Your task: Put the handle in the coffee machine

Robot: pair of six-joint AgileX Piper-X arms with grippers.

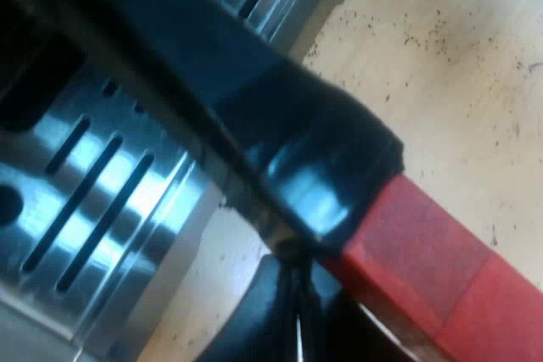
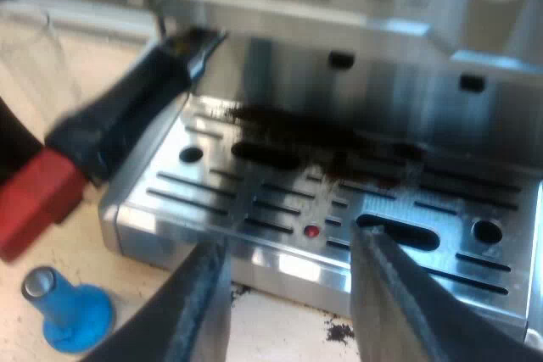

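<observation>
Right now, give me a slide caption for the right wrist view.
Open right gripper faces the drip tray; red-ended handle at its edge, blue tamper on the table.

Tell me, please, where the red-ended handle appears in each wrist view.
Left wrist view: the handle runs close up across the drip tray, red end over the table.
Right wrist view: it slants up to the machine, red end near the blue tamper.
Shared landmark: the slotted drip tray.
</observation>
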